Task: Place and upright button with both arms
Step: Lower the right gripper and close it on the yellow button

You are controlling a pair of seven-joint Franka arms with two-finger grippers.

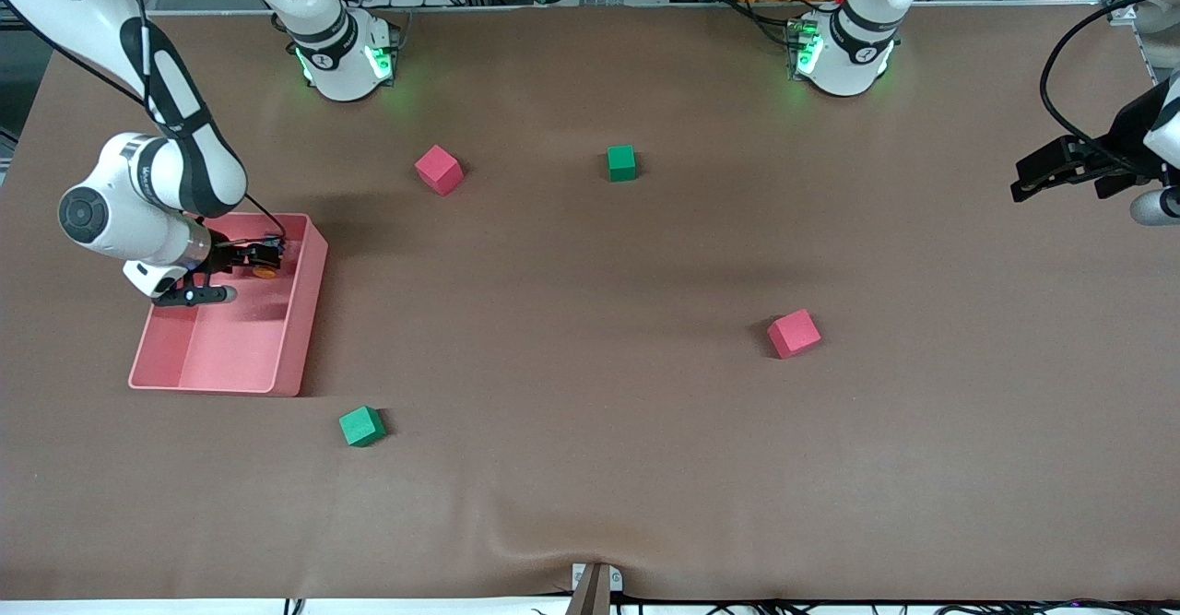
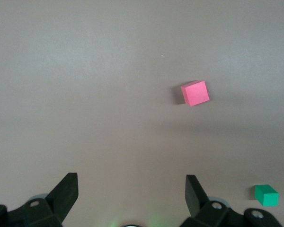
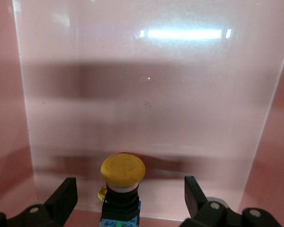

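The right gripper (image 1: 251, 263) was lowered inside the pink bin (image 1: 304, 320), at the right arm's end of the table, roughly nine o'clock from the table centre in the front view. Its fingers (image 3: 61, 198) stood fully spread and gripped nothing. The button (image 3: 122, 187) lay on the bin floor between the two fingers, touching neither. The orange cap pointed away from the wrist, toward twelve o'clock in the right wrist view, so the long axis appeared to run along the gripper's reach and not across the jaw gap. The button was therefore judged to be on its side, though its exact tilt could not be confirmed.

The left gripper (image 1: 1060, 172) waited over the table edge at about three o'clock, also fully open and empty, well apart from the bin. The right arm was clearly the nearer; closing squarely on the black body was the likely next requirement.
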